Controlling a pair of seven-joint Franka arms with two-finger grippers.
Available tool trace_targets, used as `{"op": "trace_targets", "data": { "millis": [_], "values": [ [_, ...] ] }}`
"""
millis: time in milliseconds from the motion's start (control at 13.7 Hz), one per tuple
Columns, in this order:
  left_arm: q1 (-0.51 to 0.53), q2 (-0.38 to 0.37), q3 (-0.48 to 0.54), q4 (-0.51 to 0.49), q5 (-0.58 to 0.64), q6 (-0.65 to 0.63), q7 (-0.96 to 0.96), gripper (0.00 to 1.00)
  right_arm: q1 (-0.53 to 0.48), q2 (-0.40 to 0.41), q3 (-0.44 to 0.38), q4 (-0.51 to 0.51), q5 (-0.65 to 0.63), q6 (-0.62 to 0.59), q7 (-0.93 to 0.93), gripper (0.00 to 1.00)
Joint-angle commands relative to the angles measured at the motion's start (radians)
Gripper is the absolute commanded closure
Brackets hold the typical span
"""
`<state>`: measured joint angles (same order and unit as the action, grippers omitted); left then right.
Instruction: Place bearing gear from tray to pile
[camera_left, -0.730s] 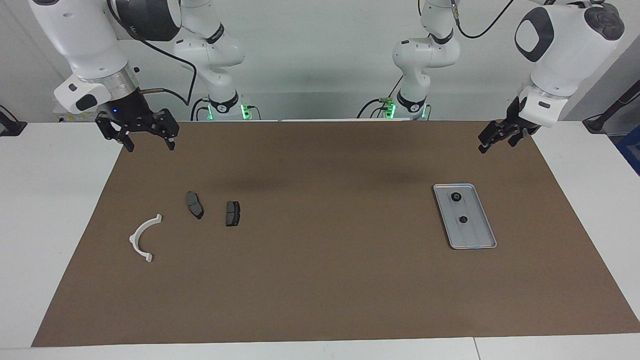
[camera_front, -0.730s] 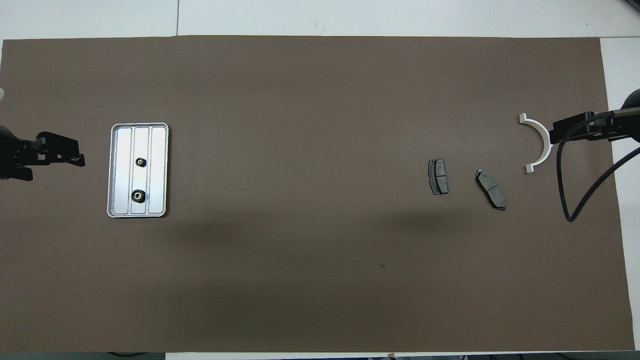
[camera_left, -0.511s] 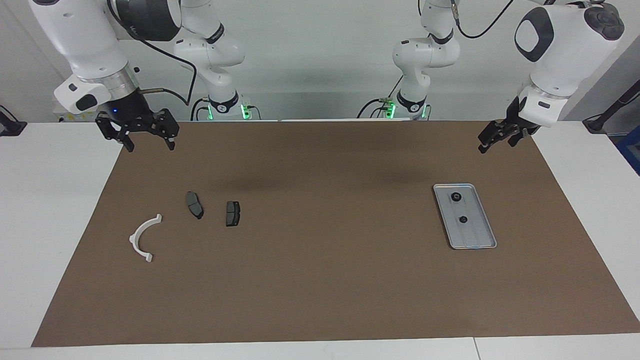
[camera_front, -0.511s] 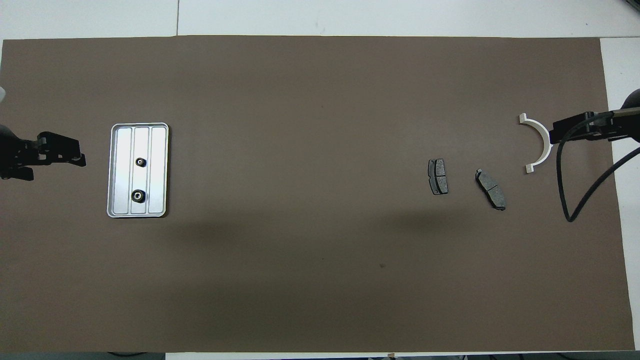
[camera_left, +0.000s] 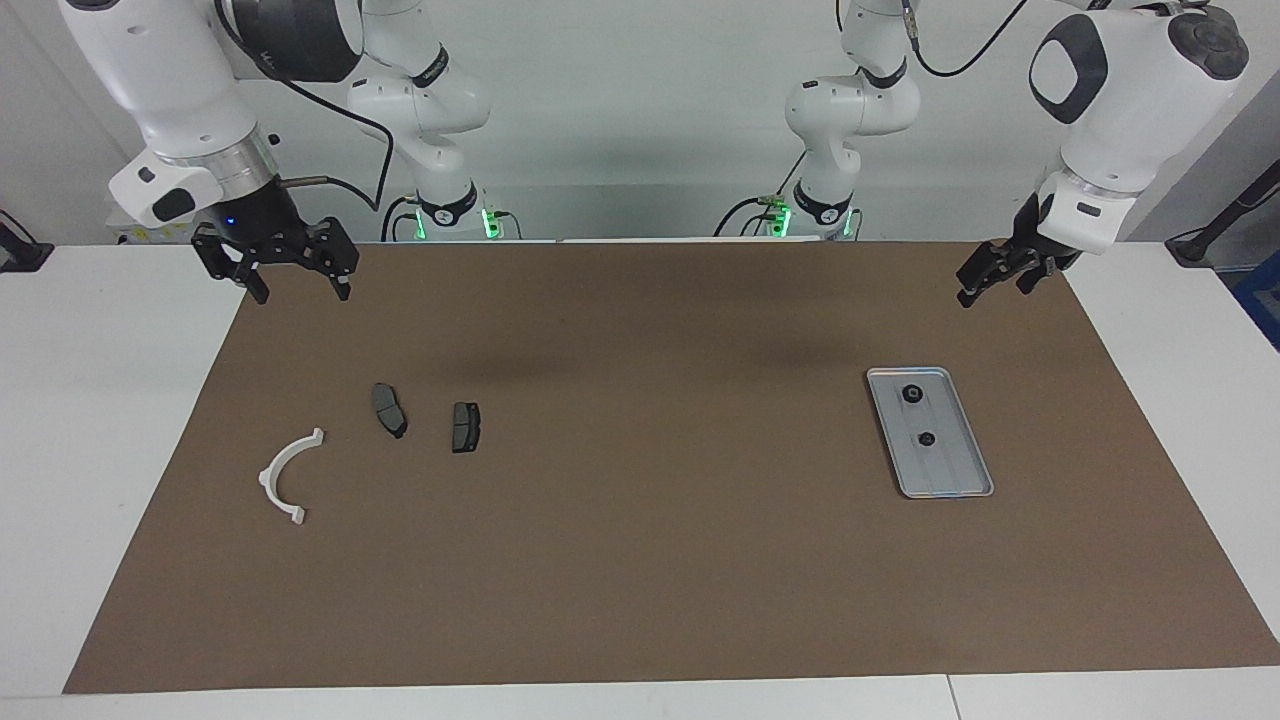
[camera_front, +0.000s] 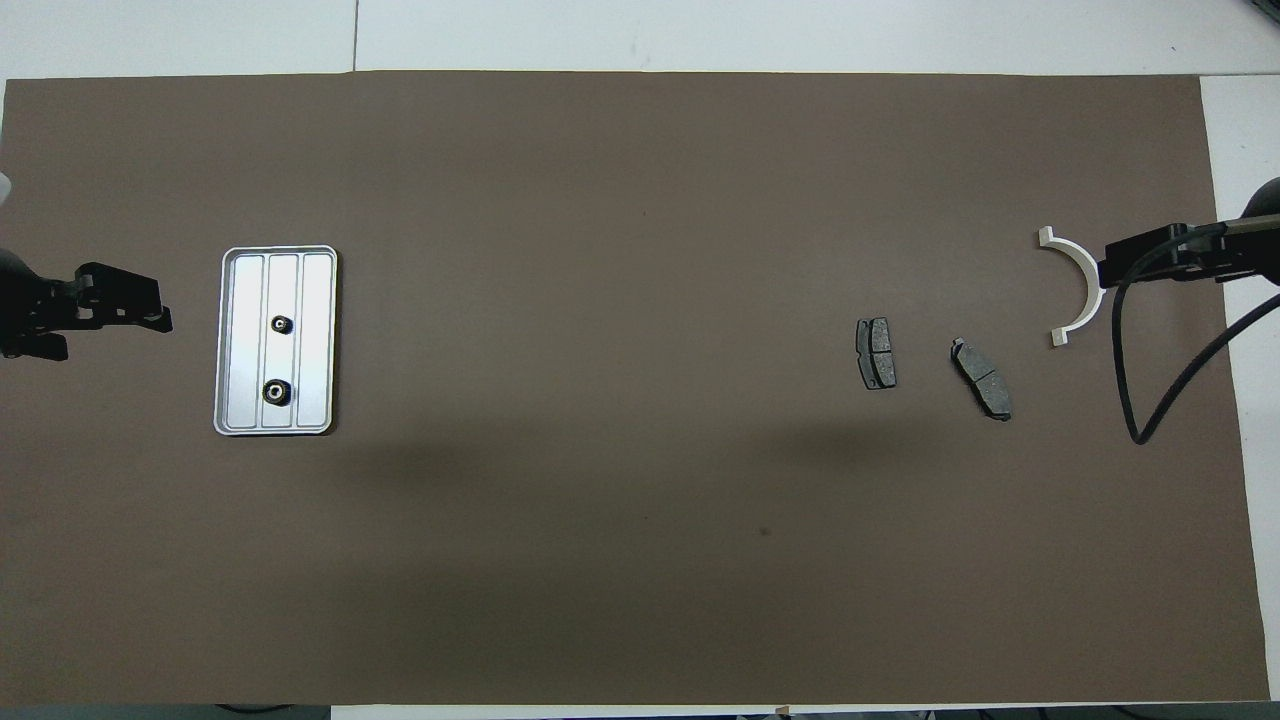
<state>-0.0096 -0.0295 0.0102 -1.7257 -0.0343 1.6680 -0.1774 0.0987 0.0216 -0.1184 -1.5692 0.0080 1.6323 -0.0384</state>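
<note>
You see the right gripper (camera_left: 298, 287) raised over the mat's (camera_left: 650, 560) corner at its own end, fingers spread wide and holding nothing. Next comes the pile: a white bracket (camera_left: 286, 476) and two dark pads (camera_left: 389, 409) (camera_left: 465, 426) lying apart on the mat. Toward the left arm's end, the tray (camera_left: 958, 482) holds two bearing gears (camera_left: 911, 394) (camera_left: 926, 438), and the left gripper (camera_left: 990, 282) hangs over the mat's edge, open and empty.

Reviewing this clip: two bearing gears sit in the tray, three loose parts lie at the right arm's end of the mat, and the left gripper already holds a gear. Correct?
Not quite. The left gripper holds nothing: in the facing view it hangs open above the mat, short of the tray. Both bearing gears lie in the tray, and the three loose parts lie at the right arm's end.
</note>
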Motion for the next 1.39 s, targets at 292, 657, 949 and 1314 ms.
{"op": "trace_targets", "data": {
  "millis": [292, 657, 949, 1314],
  "values": [
    [-0.004, -0.017, 0.008, -0.308, 0.025, 0.345, 0.004, 0.0, -0.008, -0.006, 0.006, -0.008, -0.01, 0.004, 0.003, 0.0],
    [-0.001, -0.004, 0.007, -0.511, 0.047, 0.576, 0.067, 0.0, -0.01, 0.014, 0.006, -0.008, -0.011, 0.004, 0.005, 0.0],
    [-0.006, 0.081, 0.005, -0.509, 0.047, 0.614, 0.116, 0.04, 0.001, 0.099, 0.008, -0.003, 0.003, 0.018, 0.005, 0.0],
    [-0.006, 0.155, 0.004, -0.505, 0.047, 0.671, 0.167, 0.11, 0.044, 0.231, 0.031, 0.001, 0.003, 0.168, 0.037, 0.0]
  ]
}}
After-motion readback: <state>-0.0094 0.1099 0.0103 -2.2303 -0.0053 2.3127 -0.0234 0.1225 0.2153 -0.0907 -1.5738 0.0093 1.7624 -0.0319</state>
